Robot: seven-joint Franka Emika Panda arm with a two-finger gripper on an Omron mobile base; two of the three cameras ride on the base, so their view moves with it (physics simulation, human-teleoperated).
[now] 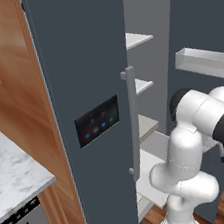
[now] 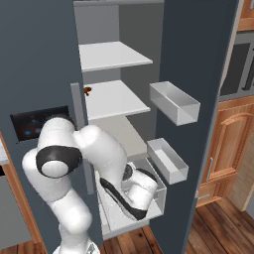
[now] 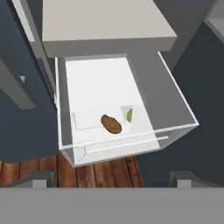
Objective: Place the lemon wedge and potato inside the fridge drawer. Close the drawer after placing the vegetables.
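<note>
The fridge drawer [image 3: 177,109] stands pulled out, a translucent whitish box under a grey shelf. On its white floor near the front wall lies the tan-brown potato [image 3: 111,124], and just to its right the small yellow-green lemon wedge [image 3: 129,115], a short gap between them. My gripper [image 3: 113,178] hovers above and in front of the drawer's front edge, open, its fingertips [image 3: 40,177] wide apart with nothing between them. In the right base view the hand [image 2: 140,194] hangs low over the drawer [image 2: 159,201]. The left base view shows the drawer [image 1: 147,175] behind the arm.
The dark grey fridge door [image 2: 191,74] stands open on the right with two clear bins [image 2: 174,102] [image 2: 167,159]. White shelves [image 2: 111,54] sit above the drawer, with a small brown thing [image 2: 88,90] on one. The shut left door [image 1: 91,112] and marble counter [image 1: 11,173] lie left.
</note>
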